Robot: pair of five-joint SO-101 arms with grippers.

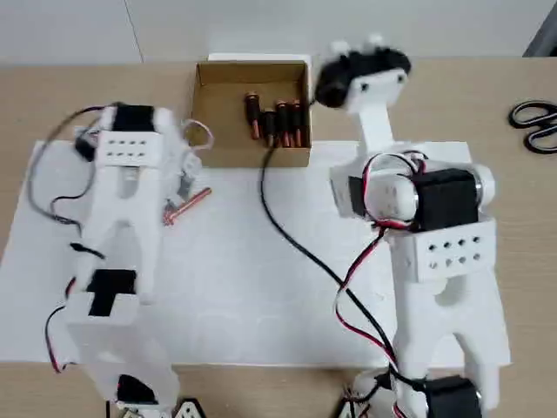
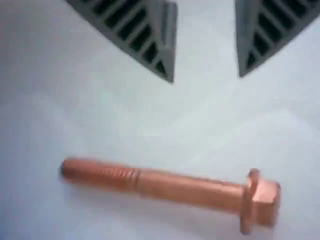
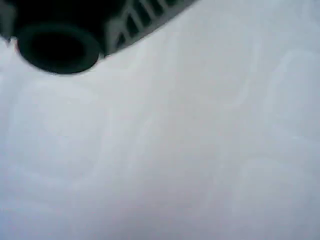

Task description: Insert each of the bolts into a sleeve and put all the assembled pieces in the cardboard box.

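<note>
White sheet (image 1: 261,287) on desk (image 1: 522,218): copper bolt (image 2: 170,187) lies flat, untouched, near left fingers (image 2: 150,35), spread apart. Cardboard box (image 1: 206,113) holds assembled pieces (image 1: 278,122); right arm (image 1: 374,122) ends beside it.

Bare sheet (image 2: 100,120) rings the bolt (image 2: 165,186) by the left hand (image 2: 206,77); a cable (image 1: 280,228) crosses nearby.

At three o'clock the frame's edge cuts the scissors (image 1: 535,124). In the cardboard box (image 1: 244,157) at twelve o'clock, the pieces (image 1: 283,122) are large enough for us to count. In the right wrist view we see a dark round thing (image 3: 57,47), blurred and cropped; we cannot name it.
</note>
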